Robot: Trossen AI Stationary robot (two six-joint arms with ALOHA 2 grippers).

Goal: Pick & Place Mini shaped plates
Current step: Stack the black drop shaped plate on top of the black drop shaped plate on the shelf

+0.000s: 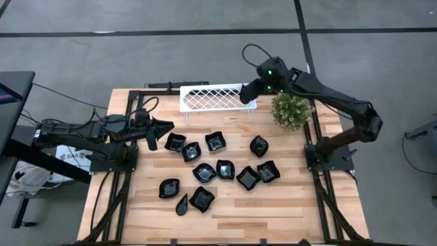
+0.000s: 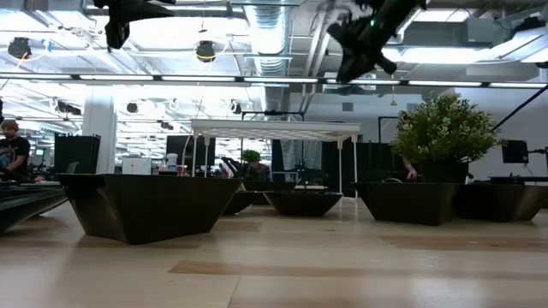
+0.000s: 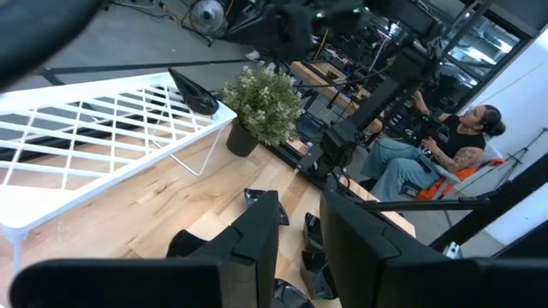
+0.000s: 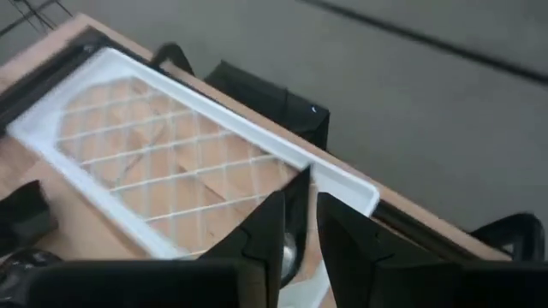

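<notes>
So far I count little done: the right gripper (image 1: 250, 93), at one o'clock over the white lattice tray (image 1: 205, 98), is empty, and one mini plate (image 4: 292, 224) lies on the tray's right end. Eleven mini shaped plates (image 1: 224, 169) remain scattered mid-table. The left gripper (image 1: 164, 128) waits at nine o'clock, fingers slightly parted, holding nothing.

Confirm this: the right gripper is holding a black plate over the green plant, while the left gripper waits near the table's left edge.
Not quite. The right gripper is empty over the right end of the white lattice tray, not over the green plant, which stands beside it; the high view shows this. The left gripper does wait near the table's left edge.
</notes>
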